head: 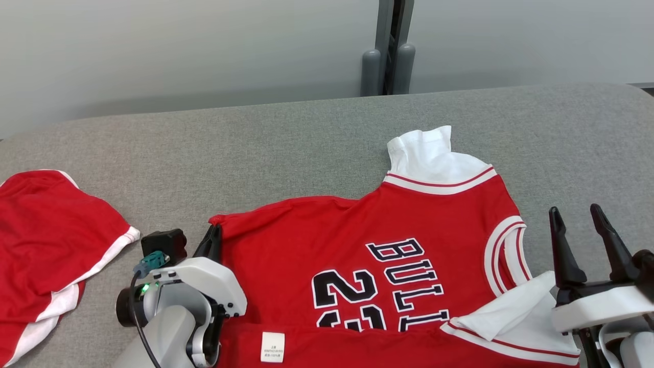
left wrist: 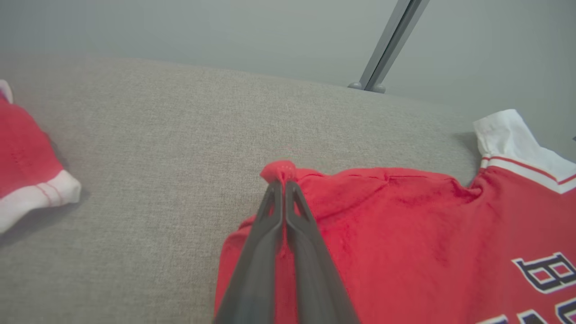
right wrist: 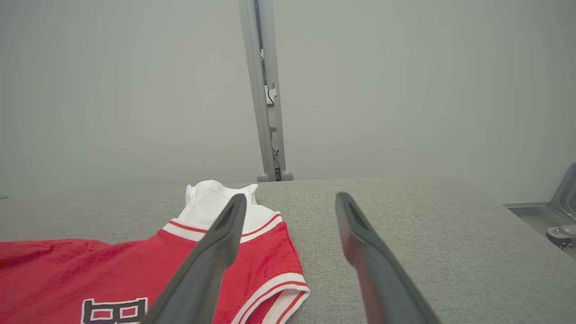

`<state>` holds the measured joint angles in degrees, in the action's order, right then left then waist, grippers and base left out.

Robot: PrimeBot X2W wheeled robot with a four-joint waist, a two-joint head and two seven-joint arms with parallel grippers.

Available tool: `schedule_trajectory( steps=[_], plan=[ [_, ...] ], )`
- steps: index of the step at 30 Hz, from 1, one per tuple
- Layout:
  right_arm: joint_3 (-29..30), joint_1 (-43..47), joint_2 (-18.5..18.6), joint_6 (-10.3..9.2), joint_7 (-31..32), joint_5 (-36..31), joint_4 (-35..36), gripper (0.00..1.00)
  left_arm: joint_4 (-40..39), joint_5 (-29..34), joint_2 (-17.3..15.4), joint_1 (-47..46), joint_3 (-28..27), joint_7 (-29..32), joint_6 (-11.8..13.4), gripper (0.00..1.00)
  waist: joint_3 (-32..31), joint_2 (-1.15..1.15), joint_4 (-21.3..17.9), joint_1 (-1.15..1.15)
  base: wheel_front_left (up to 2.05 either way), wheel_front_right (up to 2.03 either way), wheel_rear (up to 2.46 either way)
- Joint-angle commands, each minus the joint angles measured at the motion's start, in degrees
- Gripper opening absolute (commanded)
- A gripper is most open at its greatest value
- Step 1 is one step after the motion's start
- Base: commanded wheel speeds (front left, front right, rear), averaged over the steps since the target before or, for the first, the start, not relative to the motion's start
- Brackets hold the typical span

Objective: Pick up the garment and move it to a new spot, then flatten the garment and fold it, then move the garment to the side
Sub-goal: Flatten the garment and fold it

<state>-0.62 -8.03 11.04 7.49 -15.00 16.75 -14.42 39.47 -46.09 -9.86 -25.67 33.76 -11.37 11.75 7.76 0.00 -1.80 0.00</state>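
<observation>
At my far left a second red piece with white trim, the red shorts, lies crumpled on the grey cloth-covered table, well apart from the jersey. My left wrist view shows its white hem at the left edge of the picture.

Next comes my left pincer. Its two dark fingers are pressed together and clamped on the left corner of the red jersey. In the left wrist view a small bunch of red cloth sticks out just past the tips of that pincer.

The jersey is the garment I am working on. It lies spread on the table from the middle towards the right, with the black-and-white lettering and number facing up. Its near edge is turned over onto the print, showing a small white label. One white sleeve points to the far side, and another white sleeve piece lies at the near right.

Behind the table a grey post stands against the pale wall.

At the right is my right pincer, just beside the jersey's neck opening. Its fingers stand wide apart and hold nothing. In the right wrist view one finger crosses the jersey's shoulder and the other lies over bare table.
</observation>
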Motion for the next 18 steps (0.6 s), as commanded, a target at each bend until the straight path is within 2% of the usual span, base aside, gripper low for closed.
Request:
schedule_trajectory(
  steps=[1, 7, 13, 18],
  plan=[
    [0.4, 0.6, -0.2, 0.00, -0.3, -0.8, 0.6, 1.00, -0.1, -0.3, -0.4, 0.7, -0.2, -0.2, 0.2, 0.00, 0.0, 0.00, 0.1, 0.00, 0.00, 0.00, 0.00],
    [1.2, 1.2, -1.0, 0.00, 0.3, -1.9, 1.7, 1.00, -0.5, -0.1, -0.3, 0.1, 0.3, 0.1, 0.4, 0.00, 0.5, 0.00, 0.9, 0.00, 0.00, 0.00, 0.00],
    [0.2, -1.9, 0.5, 0.00, 2.9, -0.5, 1.8, 1.00, -1.3, 0.2, 0.3, -1.3, 1.0, 0.5, 0.2, 0.00, 2.7, 0.00, 2.1, 0.00, 0.00, 0.00, 0.00],
    [-2.2, -8.4, 3.4, 0.00, 11.3, 2.3, -1.8, 1.00, -2.2, 0.8, 0.4, -3.1, 1.5, 1.1, 0.4, 0.00, 5.8, 0.00, 3.2, 0.00, 0.00, 0.00, 0.00]
  ],
)
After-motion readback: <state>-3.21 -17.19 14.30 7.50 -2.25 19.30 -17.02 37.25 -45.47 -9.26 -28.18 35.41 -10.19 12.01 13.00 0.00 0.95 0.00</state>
